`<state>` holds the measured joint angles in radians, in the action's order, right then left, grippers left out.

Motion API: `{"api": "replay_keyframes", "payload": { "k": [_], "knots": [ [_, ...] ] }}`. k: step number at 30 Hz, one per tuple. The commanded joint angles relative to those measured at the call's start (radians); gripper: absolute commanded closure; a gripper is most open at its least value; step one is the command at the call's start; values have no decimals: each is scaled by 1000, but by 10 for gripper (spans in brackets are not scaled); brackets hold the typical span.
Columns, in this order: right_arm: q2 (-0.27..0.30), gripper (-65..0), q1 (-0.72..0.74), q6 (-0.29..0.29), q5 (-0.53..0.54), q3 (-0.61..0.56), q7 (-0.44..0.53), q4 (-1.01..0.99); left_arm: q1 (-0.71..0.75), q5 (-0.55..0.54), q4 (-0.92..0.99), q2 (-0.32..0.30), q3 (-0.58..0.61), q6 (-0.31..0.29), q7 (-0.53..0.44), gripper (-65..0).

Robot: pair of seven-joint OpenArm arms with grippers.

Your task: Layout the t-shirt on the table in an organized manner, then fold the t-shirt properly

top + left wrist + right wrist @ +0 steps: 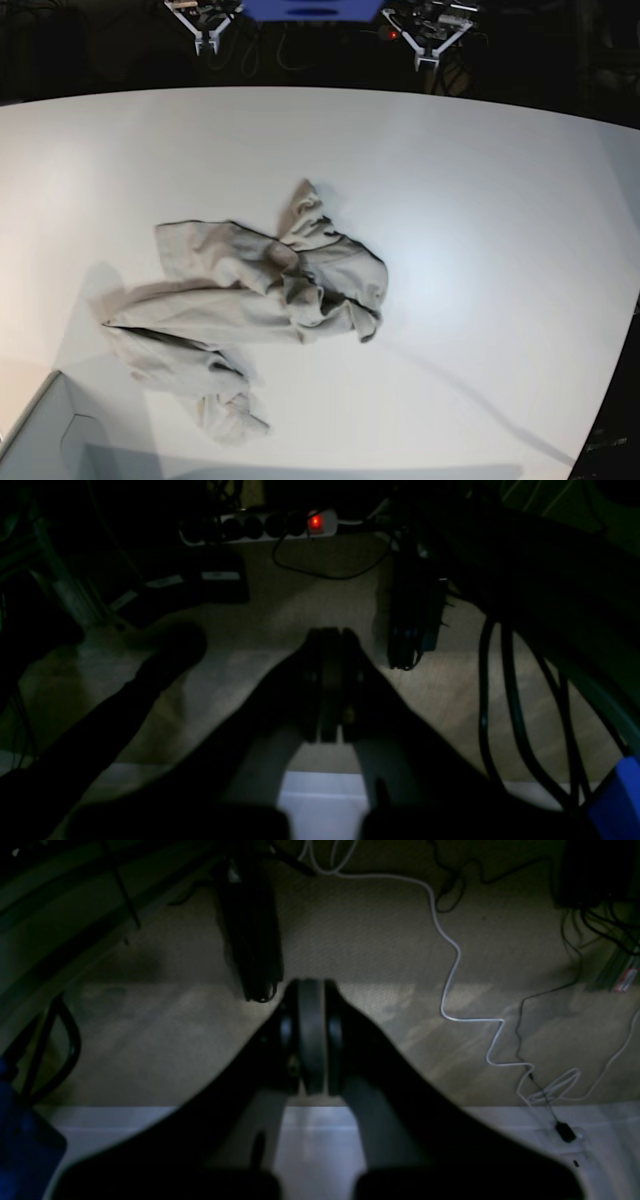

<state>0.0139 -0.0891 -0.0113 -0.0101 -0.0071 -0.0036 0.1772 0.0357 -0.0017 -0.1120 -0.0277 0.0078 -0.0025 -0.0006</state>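
Observation:
The t-shirt (pixel 250 300) lies crumpled in a beige-grey heap on the white table (pixel 480 200), left of centre, with folds bunched over one another. Both arms sit at the table's far edge, well away from the shirt. My left gripper (pixel 428 55) is at the top right of the base view and my right gripper (pixel 207 42) at the top left. In the left wrist view the left gripper (pixel 330 632) is shut on nothing, over a dim floor. The right gripper (pixel 311 985) is likewise shut and empty. Neither wrist view shows the shirt.
A grey box corner (pixel 50 440) juts in at the table's front left. Beyond the far edge, a power strip (pixel 260 526) with a red light, black cables (pixel 505 705) and a white cable (pixel 450 950) lie on the carpet.

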Motion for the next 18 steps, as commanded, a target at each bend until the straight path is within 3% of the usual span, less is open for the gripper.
{"api": "replay_keyframes", "payload": {
  "k": [1,18],
  "knots": [
    [1,0,-5,17,5,0,0,3,7,2,-1,-2,1,6,3,0],
    [16,0,-7,17,5,0,0,3,28,2,-5,-2,1,6,1,0]
  ]
}}
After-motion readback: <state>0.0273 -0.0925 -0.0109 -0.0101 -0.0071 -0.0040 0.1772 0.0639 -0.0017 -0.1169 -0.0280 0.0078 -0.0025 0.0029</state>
